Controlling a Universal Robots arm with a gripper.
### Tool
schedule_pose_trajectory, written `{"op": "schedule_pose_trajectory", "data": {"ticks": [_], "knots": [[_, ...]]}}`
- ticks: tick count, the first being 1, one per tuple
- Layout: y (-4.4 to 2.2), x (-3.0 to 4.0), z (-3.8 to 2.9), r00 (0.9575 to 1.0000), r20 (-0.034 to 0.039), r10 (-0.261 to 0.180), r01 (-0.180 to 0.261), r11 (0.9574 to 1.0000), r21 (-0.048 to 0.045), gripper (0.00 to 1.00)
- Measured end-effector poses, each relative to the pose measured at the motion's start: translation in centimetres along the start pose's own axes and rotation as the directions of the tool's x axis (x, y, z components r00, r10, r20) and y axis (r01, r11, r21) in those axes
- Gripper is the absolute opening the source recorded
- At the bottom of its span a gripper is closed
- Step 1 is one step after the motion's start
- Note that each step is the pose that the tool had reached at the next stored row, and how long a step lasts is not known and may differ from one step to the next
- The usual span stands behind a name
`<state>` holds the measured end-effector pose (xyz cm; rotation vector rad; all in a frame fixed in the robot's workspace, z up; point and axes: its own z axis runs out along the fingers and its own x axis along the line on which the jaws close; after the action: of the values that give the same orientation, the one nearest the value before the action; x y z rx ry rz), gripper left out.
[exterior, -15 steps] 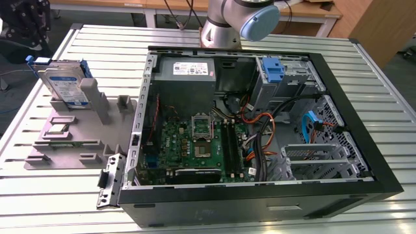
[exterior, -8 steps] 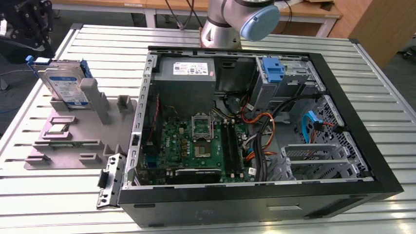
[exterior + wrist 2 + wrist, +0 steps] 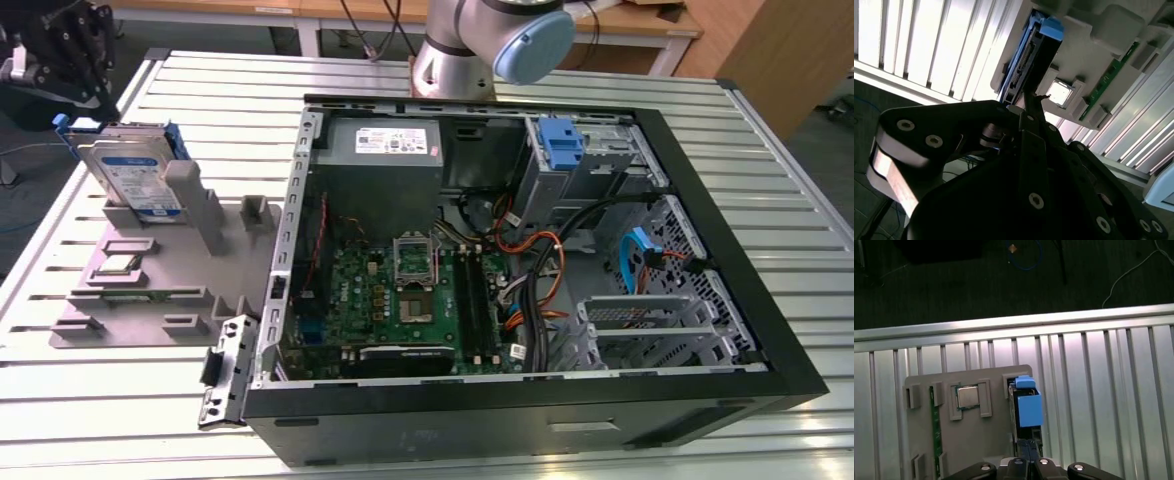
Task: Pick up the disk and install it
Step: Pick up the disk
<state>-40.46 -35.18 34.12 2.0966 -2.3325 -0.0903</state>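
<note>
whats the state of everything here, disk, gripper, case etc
disk: standing on edge in the grey holder, not yet installed
gripper: close above the disk's top edge
computer case: lying on its side, side panel off, inside exposed
blue bracket: seated in the case's drive bay
processor chip: lying flat in a holder pocket

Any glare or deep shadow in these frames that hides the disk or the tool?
Exterior view: even light, the disk plainly lit, the computer case shaded inside. Second wrist view: the table slats glare white, the tool is a dark silhouette. First wrist view: mild glare on the slats, dark floor.
</note>
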Motion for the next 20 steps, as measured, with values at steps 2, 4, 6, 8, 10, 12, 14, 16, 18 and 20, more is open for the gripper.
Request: {"op": "schedule_pose_trajectory", "data": {"ticks": [2, 4, 6, 8, 10, 12, 14, 16, 18, 20], "knots": [[-0.03, 0.00, 0.05, 1.0000, -0.0003, -0.007, 0.007, 1.0000, -0.0002, 0.11], [-0.03, 0.00, 0.05, 1.0000, -0.0004, -0.007, 0.007, 1.0000, -0.0004, 0.11], [-0.04, 0.00, 0.06, 1.0000, -0.0003, -0.007, 0.007, 1.0000, -0.0003, 0.11], [-0.05, -0.01, 0.09, 1.0000, -0.0004, -0.008, 0.008, 1.0000, -0.0003, 0.11], [-0.09, -0.01, 0.16, 0.9999, -0.0005, -0.011, 0.011, 0.9999, -0.0004, 0.11], [-0.13, -0.01, 0.24, 0.9999, -0.0008, -0.016, 0.016, 0.9999, -0.0006, 0.11], [-0.14, -0.01, 0.34, 0.9998, -0.0009, -0.021, 0.021, 0.9998, -0.0008, 0.11], [-0.14, -0.01, 0.34, 0.9997, -0.0011, -0.023, 0.023, 0.9997, -0.0010, 0.11], [-0.14, -0.01, 0.34, 0.9997, -0.0011, -0.023, 0.023, 0.9997, -0.0010, 0.11], [-0.14, -0.01, 0.35, 0.9997, -0.0011, -0.023, 0.023, 0.9997, -0.0009, 0.11]]}}
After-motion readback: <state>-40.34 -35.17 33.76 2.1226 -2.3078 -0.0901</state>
